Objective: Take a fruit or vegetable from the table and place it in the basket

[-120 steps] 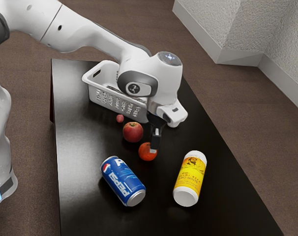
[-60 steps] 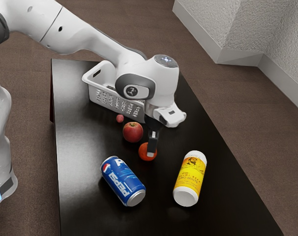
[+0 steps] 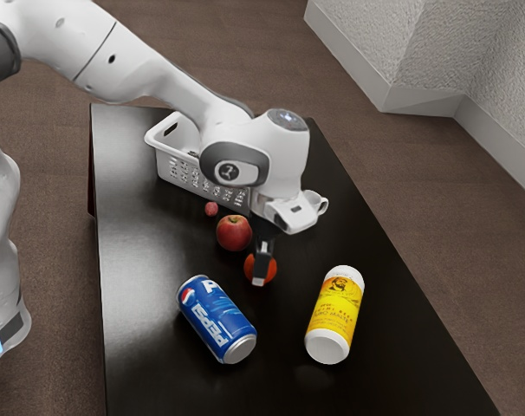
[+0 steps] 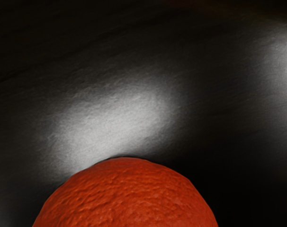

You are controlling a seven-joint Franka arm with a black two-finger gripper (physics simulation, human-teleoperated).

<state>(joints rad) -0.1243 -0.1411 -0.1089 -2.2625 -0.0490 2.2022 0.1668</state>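
Note:
In the exterior view my gripper (image 3: pixel 262 260) is down at the orange-red fruit (image 3: pixel 249 269), covering its middle. Part of the grip is hidden, so its state cannot be made out. The same orange fruit (image 4: pixel 127 198), with a rough peel, is large at the wrist view's lower edge, just under my hand. A red apple (image 3: pixel 234 234) and a small pinkish fruit (image 3: pixel 211 209) lie on the dark table (image 3: pixel 150 260). The white basket (image 3: pixel 183 172) stands beyond them, partly hidden by the arm.
A blue Pepsi can (image 3: pixel 215 317) lies toward the exterior view's lower left from the orange fruit. A yellow bottle with white ends (image 3: pixel 335 310) lies to its lower right. Beside my hand, a white cup-like object (image 3: pixel 320 202) is partly visible.
My hand has come down and shifted toward the exterior view's left, over the orange fruit. The white cup-like object shows more behind it. The fruits have not visibly moved.

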